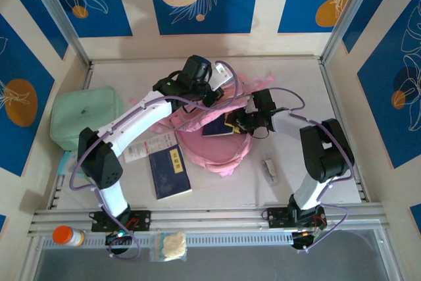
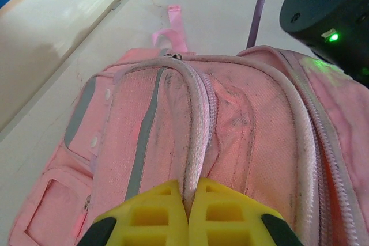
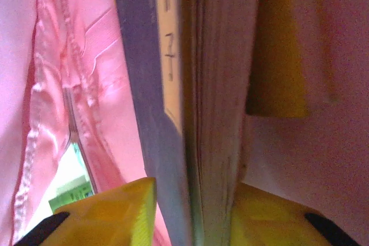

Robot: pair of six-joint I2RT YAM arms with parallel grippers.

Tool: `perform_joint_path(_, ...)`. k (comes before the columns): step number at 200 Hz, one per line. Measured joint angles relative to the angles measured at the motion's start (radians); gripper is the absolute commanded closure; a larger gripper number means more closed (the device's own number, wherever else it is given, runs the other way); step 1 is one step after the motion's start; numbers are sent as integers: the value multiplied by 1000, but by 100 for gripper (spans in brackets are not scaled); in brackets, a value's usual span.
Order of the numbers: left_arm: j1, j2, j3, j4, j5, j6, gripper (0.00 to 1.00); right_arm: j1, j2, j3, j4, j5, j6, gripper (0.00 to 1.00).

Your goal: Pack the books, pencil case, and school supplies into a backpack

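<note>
Book (image 1: 217, 127) partly inside backpack (image 1: 212, 154)

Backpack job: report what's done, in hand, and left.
Done: nothing clearly packed. In hand: left gripper pinches the backpack rim; a navy book sits between the right gripper's fingers inside its opening. Left: second navy book and small grey-white item on the table.

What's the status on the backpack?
Left fingers shut on rim of soft pink backpack. Right fingers flank dark navy paperback book inside; grip unclear. Nothing seen blocking.
</note>
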Motion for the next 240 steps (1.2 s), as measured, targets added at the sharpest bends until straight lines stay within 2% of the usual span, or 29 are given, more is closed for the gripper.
perform_joint_path(20, 1, -7, -16, 7, 0, -3, 100, -2, -50, -21, -45, 53, -2, 60)
perform_joint_path(47, 3, -9, -19, 9, 0, -8, 100, 17, -204, -95, -109, 141, 0, 62)
perform_joint_path(69, 3, -13, -25, 14, 0, -8, 100, 74, -269, -105, -161, 198, -1, 68)
perform_joint_path(81, 3, -13, -25, 14, 0, -8, 100, 121, -273, -110, -164, 224, 6, 76)
perform_joint_path(106, 4, -13, -25, 15, 0, -8, 100, 208, -212, -111, -142, 250, 31, 94)
perform_joint_path(142, 5, -13, -25, 15, 0, -11, 100, 250, -92, -104, -73, 324, 65, 100)
perform_joint_path(208, 14, -14, -25, 37, 0, -11, 100, 214, -38, -53, 132, 527, 157, 100)
perform_joint_path(240, 18, -14, -25, 41, -7, -11, 100, 215, 13, -18, 184, 556, 165, 99)
